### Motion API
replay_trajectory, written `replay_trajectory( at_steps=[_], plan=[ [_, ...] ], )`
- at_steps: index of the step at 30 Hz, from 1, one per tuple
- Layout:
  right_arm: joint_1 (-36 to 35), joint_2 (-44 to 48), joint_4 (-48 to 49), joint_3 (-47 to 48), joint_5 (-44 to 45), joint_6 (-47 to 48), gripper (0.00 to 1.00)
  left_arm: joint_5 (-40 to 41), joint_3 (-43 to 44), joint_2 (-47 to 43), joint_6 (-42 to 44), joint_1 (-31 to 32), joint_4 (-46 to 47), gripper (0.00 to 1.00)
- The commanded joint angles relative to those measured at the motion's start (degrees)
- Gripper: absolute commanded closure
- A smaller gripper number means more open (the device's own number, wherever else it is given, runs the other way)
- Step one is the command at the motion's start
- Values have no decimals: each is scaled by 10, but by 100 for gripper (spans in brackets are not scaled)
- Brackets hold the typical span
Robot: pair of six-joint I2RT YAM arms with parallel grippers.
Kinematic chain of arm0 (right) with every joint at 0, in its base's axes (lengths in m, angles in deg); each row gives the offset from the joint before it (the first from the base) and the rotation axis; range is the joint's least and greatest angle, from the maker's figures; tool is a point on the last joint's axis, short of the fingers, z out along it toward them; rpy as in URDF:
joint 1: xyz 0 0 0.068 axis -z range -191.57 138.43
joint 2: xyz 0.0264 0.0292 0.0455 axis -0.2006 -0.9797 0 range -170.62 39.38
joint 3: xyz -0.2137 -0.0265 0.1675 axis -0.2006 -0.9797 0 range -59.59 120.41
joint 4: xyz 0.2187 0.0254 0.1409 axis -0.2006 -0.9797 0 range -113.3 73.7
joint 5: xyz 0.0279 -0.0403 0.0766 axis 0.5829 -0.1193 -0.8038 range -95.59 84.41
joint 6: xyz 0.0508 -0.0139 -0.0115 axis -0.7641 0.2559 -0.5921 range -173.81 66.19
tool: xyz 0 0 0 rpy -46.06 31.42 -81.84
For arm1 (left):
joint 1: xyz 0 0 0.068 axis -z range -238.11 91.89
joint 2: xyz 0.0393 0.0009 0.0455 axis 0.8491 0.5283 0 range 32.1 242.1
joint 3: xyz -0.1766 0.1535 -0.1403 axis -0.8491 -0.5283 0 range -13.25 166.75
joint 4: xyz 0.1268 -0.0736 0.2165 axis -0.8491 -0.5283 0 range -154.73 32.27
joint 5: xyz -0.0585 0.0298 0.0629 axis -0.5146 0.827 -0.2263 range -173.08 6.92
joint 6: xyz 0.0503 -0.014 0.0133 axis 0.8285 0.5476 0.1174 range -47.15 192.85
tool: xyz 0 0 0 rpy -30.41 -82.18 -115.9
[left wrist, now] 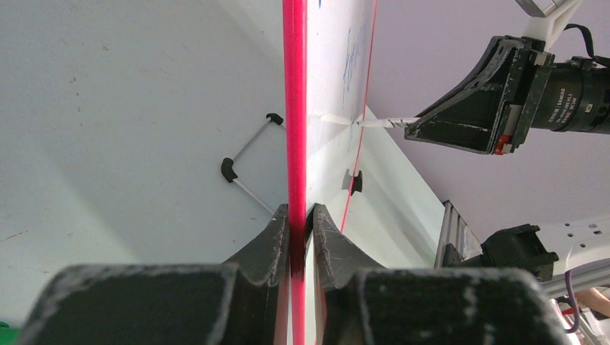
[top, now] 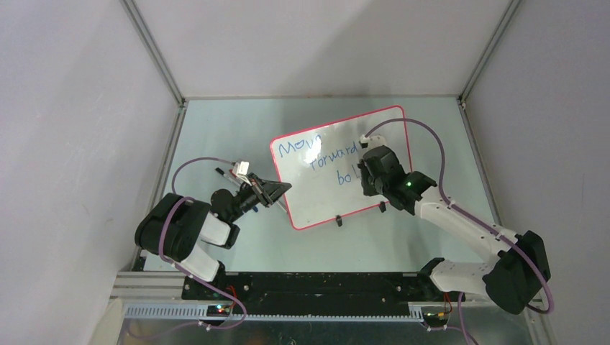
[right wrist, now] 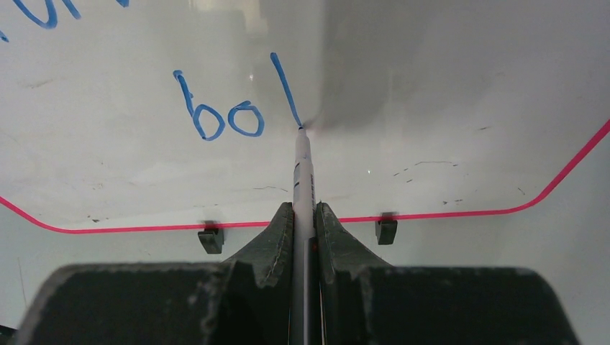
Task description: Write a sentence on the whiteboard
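Blue handwritten sentence (top: 327, 157) on whiteboard (top: 316, 205), top view, three stepped lines: "Move", then "forward", then "bo" plus one upright stroke.

Right wrist view, bottom line close up: "bol", with the "l" ending right at tip of marker (right wrist: 303, 172). Cut-off blue loops of the line above at top left corner, not readable.

Left wrist view: blue script seen edge-on along board face, unreadable. Fine white print on black camera barrel (left wrist: 575, 97), too small to make out.

Whiteboard (top: 320, 205) on table (top: 216, 129), mid-table. Sentence (top: 321, 156) on board's far half, lines stepping right and nearer. Left gripper (left wrist: 301, 217) astride board's left edge. Right gripper (right wrist: 303, 213) over board's right part, marker (right wrist: 303, 169) tip on board.
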Motion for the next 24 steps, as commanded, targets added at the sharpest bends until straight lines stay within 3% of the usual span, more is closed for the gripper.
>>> replay_trajectory(
  at_steps=[1,9,17,24],
  plan=[
    [1,31,11,1,3,-7,100,11,5,-6,32,6,15,100],
    [13,77,32,1,3,-4,100,11,5,-5,32,6,14,100],
    [33,55,41,1,-6,-5,100,12,5,-4,32,6,15,100],
    [20,99,143,-72,3,-4,100,17,4,-2,35,7,15,100]
  ],
)
